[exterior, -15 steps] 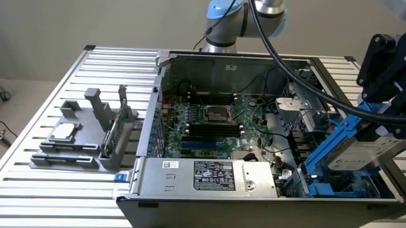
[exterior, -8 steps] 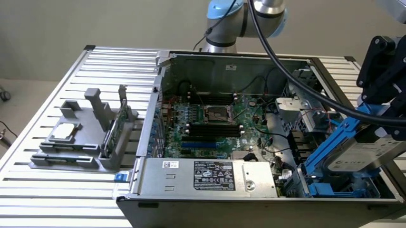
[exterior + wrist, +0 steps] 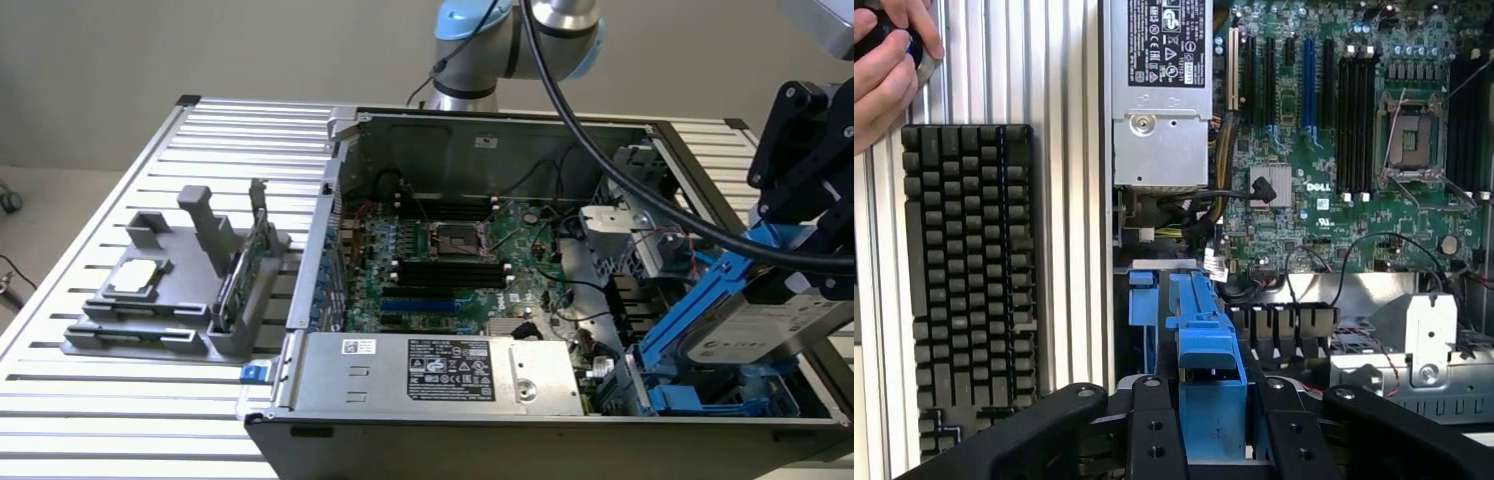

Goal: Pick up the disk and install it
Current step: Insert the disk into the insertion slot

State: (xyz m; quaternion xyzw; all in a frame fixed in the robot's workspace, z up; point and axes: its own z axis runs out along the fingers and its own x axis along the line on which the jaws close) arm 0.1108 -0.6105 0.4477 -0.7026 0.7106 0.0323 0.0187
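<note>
My gripper (image 3: 802, 285) is shut on the disk (image 3: 763, 338), a silver drive with a white label framed by blue rails. I hold it tilted, one end down, just above the drive bay (image 3: 714, 405) at the front corner of the open computer case (image 3: 534, 430) on the exterior view's right. In the wrist view one blue rail of the disk (image 3: 1209, 335) runs out between my two black fingers (image 3: 1154, 425), with the gripper (image 3: 1212, 405) closed against its sides. Blue plastic of the bay (image 3: 1142, 300) lies just beyond the rail's end.
The case holds a motherboard (image 3: 441, 260) and a silver power supply (image 3: 441, 368). A grey fixture (image 3: 160, 310) on the exterior view's left carries a small square chip (image 3: 138, 278) and a green card (image 3: 244, 270). A keyboard (image 3: 969, 280) and a person's hand (image 3: 884, 60) lie beside the case.
</note>
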